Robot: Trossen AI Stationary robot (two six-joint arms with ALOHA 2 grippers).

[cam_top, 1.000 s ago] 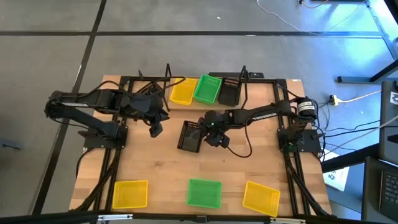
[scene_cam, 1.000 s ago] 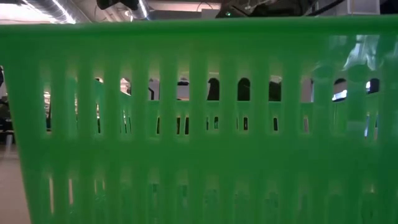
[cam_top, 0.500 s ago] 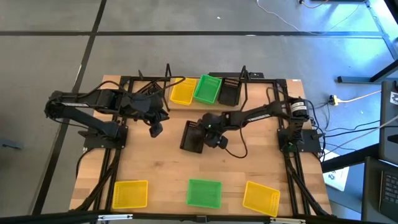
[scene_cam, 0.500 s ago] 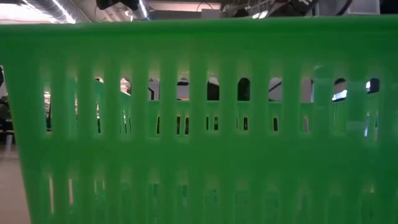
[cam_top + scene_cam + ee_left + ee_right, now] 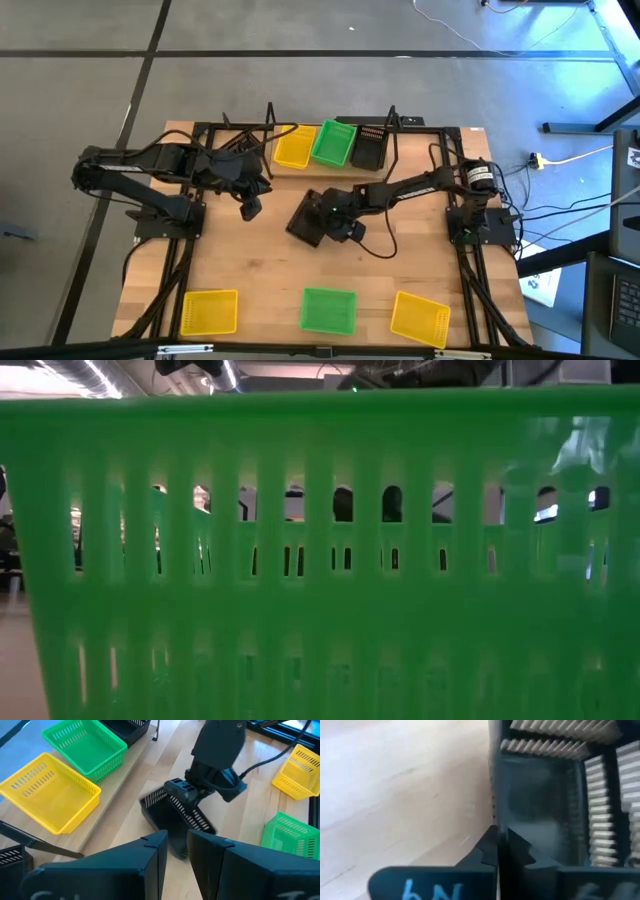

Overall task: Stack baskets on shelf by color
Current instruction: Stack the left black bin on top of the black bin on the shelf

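A yellow basket (image 5: 293, 148), a green one (image 5: 333, 143) and a black one (image 5: 368, 148) stand side by side on the shelf (image 5: 262, 168) at the table's far edge. Another black basket (image 5: 308, 220) lies mid-table, turned askew, with my right gripper (image 5: 336, 214) shut on its right-hand wall. My left gripper (image 5: 248, 207) hovers to its left, fingers (image 5: 155, 847) a narrow gap apart with nothing between them. Two yellow baskets (image 5: 210, 311) (image 5: 420, 318) and a green one (image 5: 328, 309) sit along the near edge. My right gripper pinches the black basket's wall (image 5: 493, 805) at the rim, one finger inside the basket and one outside. The fingers slant down from the table's right. In the left wrist view the held end (image 5: 181, 787) sits raised and the basket looks tipped, its lower part (image 5: 172, 832) on the table.
The green basket (image 5: 320, 560) at the near edge fills the low view and hides the table behind it. Bare wood lies between the middle basket and the near row. Cables trail from the right arm (image 5: 420, 185) over the table.
My right gripper has gone down and toward the table's left, onto the black basket. The basket has turned from square to the table's edges to a slanted lie, and its right end has tipped up. The left arm has kept still.
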